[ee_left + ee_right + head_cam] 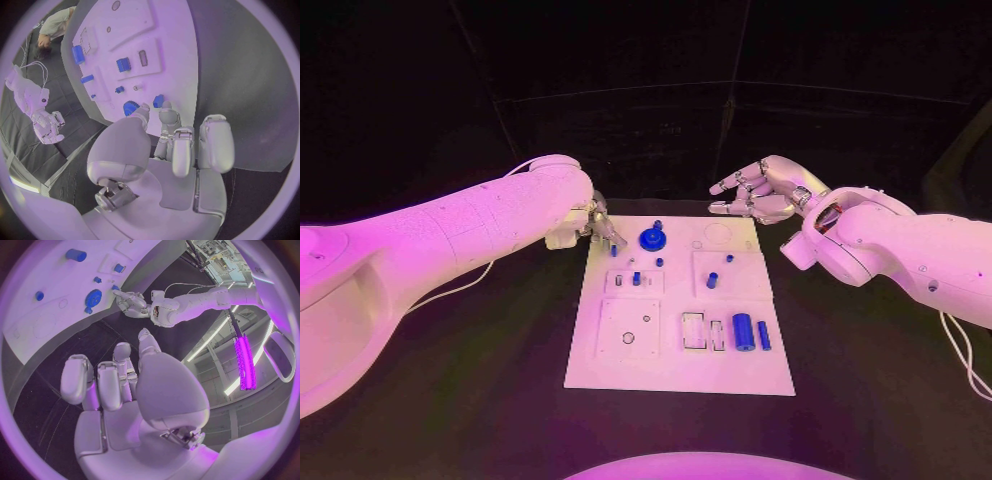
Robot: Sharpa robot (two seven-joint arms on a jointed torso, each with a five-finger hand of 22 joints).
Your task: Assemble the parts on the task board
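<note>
The white task board (678, 372) lies mid-table with blue parts on it. My left hand (596, 225) is at the board's far left corner, thumb and a fingertip (167, 114) open just above a small blue peg (613, 250) (159, 101). Beside it on the board sits a blue gear (653, 238) (130, 107) (94, 297). My right hand (754, 190) hovers off the board's far right corner, fingers spread, holding nothing. The right wrist view shows my left hand (134, 302) at the board's (37, 320) edge.
A thick blue cylinder (743, 332) (78, 53) and a thinner one (763, 335) lie at the board's near right. Small blue pegs (711, 281) (636, 279) stand mid-board. Black table surrounds the board on every side.
</note>
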